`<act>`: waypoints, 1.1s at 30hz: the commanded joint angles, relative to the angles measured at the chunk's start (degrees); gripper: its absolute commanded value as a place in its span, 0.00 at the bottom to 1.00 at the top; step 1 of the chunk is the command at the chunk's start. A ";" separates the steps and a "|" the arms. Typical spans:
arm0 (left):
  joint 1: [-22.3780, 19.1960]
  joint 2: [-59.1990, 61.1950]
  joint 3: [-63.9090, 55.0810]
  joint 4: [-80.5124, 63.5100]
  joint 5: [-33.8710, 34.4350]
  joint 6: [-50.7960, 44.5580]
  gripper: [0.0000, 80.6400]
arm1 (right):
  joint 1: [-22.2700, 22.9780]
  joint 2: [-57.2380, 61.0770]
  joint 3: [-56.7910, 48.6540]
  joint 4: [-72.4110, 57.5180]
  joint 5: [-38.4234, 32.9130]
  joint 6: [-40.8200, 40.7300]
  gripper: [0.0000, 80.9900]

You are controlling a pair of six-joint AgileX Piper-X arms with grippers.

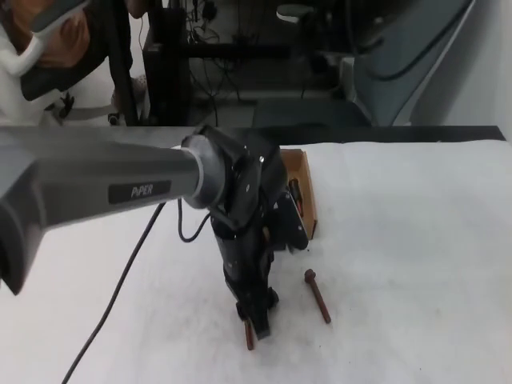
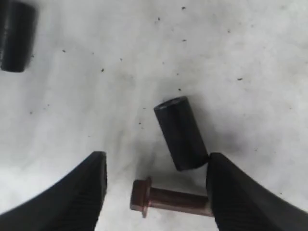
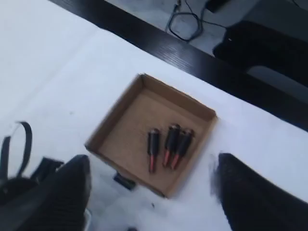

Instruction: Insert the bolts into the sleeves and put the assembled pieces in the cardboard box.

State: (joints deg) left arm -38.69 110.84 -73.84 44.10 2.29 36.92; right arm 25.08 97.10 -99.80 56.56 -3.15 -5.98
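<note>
- Three assembled pieces (image 3: 167,147) lie in the brown cardboard box (image 3: 120,127), countable from the right wrist view, where the right end effector (image 3: 154,166) hangs released.
- The left end effector (image 2: 156,166), released, straddles a rusty-brown flanged bolt (image 2: 168,199) on the white desk (image 2: 240,48); a black cylindrical sleeve (image 2: 182,133) lies just beside.
- We judge sleeve pickup is in hand; closing must avoid the bolt.
- The high view adds a second bolt (image 1: 317,294).

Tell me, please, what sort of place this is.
Probably a robotics lab: an arm over a white bench, cables and dark stands in the room behind, and a box holding assembled pieces.
</note>
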 commanded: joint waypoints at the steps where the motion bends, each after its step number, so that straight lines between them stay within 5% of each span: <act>1: 0.06 -0.16 -1.89 0.85 0.63 -0.90 0.70 | -0.14 -2.49 -0.19 7.09 6.00 -0.10 0.84; 16: -1.29 6.09 -2.01 3.36 3.80 -4.43 0.80 | -2.33 -3.43 0.94 14.50 8.47 0.85 0.84; 24: -3.22 6.32 -2.08 0.77 3.42 -5.72 0.79 | -4.35 -3.43 9.94 15.59 8.47 2.16 0.84; 28: -3.22 6.32 -2.08 1.07 3.18 -6.12 0.55 | -4.34 -3.43 15.64 13.65 8.35 3.41 0.84; 31: -3.12 6.32 -2.08 1.81 1.89 -6.12 0.01 | -4.02 -3.43 18.65 11.60 6.70 3.41 0.84; 33: -3.12 6.32 -2.08 1.87 1.91 -8.41 0.02 | -3.72 -3.43 19.97 11.26 4.97 3.41 0.84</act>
State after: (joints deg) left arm -41.49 114.67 -76.49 46.25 5.21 30.72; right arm 20.97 94.30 -80.97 69.11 3.96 -2.93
